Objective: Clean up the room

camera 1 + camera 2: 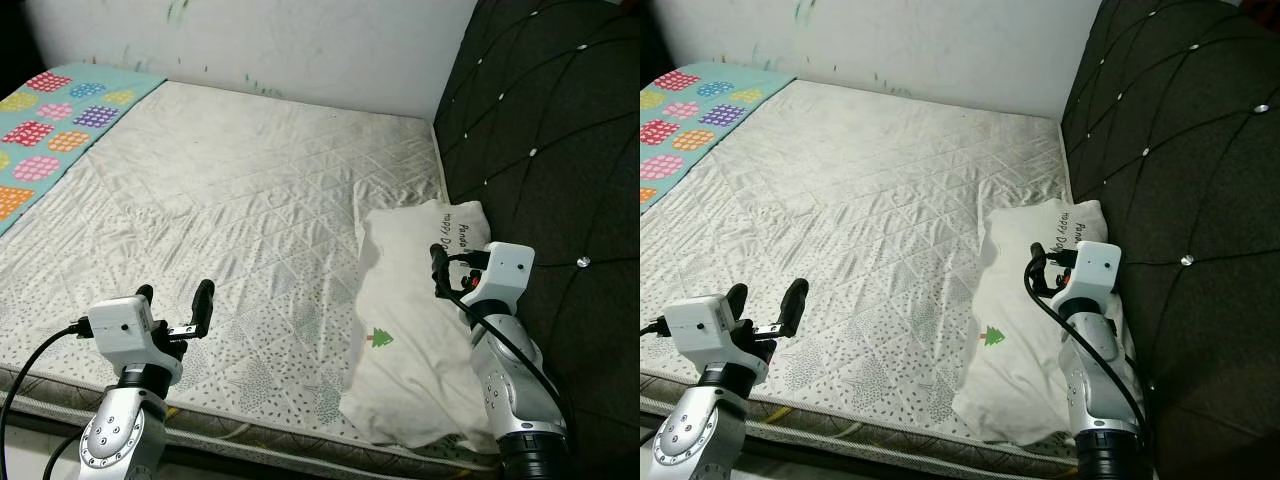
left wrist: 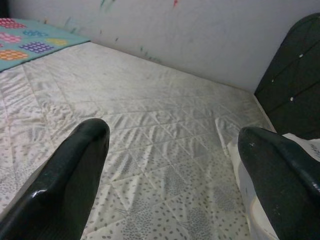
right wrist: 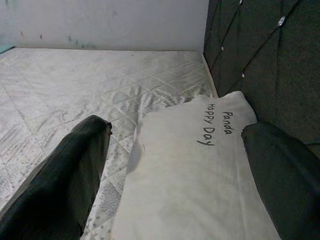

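A white pillow point(image 1: 410, 330) printed with "Panda Happy Day" and a small green tree lies on the right side of the white quilted mattress point(image 1: 250, 180), against the dark headboard. My right gripper point(image 1: 450, 262) hovers over the pillow's upper part, open; in the right wrist view the pillow point(image 3: 195, 175) lies between and below its two black fingers point(image 3: 75, 170). My left gripper point(image 1: 175, 292) is open over the mattress near its front left edge, holding nothing.
A dark tufted headboard point(image 1: 550, 130) rises along the right. A teal blanket with coloured patches point(image 1: 50, 130) covers the far left of the bed. A marked white wall point(image 1: 300, 40) stands behind. The mattress's front edge point(image 1: 260, 430) runs just before my arms.
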`<state>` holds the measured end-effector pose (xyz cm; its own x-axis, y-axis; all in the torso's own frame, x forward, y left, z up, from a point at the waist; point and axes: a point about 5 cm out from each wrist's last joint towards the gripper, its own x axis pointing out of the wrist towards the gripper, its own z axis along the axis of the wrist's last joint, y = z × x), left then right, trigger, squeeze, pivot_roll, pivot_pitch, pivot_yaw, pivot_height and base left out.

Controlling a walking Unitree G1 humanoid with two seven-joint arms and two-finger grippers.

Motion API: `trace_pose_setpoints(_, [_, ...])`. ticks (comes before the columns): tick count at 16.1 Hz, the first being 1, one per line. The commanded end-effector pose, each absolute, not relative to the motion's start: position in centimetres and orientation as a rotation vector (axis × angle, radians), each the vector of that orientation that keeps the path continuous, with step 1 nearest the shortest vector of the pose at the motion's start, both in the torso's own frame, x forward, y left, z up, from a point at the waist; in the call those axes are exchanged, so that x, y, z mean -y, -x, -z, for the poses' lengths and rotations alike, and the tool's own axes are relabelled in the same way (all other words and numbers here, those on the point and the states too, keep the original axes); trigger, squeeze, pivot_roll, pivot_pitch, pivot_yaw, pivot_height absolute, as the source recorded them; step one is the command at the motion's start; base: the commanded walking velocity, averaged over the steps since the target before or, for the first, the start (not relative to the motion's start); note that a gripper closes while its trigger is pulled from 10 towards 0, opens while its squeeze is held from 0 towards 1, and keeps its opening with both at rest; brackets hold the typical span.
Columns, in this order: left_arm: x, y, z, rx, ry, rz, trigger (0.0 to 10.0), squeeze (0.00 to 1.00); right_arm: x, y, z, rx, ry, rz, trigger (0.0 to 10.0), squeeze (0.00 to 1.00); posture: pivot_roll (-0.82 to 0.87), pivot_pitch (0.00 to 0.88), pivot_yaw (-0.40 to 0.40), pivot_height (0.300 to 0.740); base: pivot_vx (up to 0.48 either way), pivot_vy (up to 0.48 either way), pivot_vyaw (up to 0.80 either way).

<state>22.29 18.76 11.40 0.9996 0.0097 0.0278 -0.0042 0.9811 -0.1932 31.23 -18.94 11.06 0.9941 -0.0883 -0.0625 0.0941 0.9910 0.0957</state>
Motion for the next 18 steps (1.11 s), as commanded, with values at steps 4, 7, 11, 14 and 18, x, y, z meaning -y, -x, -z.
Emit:
trace_pose_setpoints(4, [-18.2,-22.5,-11.1,0.019,0.215,0.002,10.0,0.0,18.4,-31.0,-10.6,-0.028,-0.047,0.059,10.0,0.0,0.03,0.014,-0.062,0.74,0.0,0.0,0.0])
trace_pose_setpoints(7, [-18.5,-22.6,-11.1,0.021,0.213,-0.006,10.0,0.0,18.0,-30.9,-10.7,-0.027,-0.11,0.045,10.0,0.0,0.02,0.011,-0.062,0.74,0.0,0.162,0.0])
trace_pose_setpoints(11, [-18.2,-22.9,-11.2,0.024,0.217,0.0,10.0,0.0,18.3,-31.2,-10.8,-0.017,-0.18,0.037,10.0,0.0,0.02,0.004,-0.063,0.74,0.0,0.273,0.0])
trace_pose_setpoints(14, [-18.4,-22.9,-11.1,0.026,0.213,-0.005,10.0,0.0,18.2,-31.3,-10.7,-0.025,-0.186,0.031,10.0,0.0,0.03,0.001,-0.065,0.74,0.0,0.306,-0.42])
trace_pose_setpoints(18, [-18.5,-22.9,-11.1,0.03,0.211,-0.014,10.0,0.0,17.9,-31.3,-10.6,-0.029,-0.188,0.013,10.0,0.0,0.03,0.0,-0.071,0.74,0.0,0.318,-0.68])
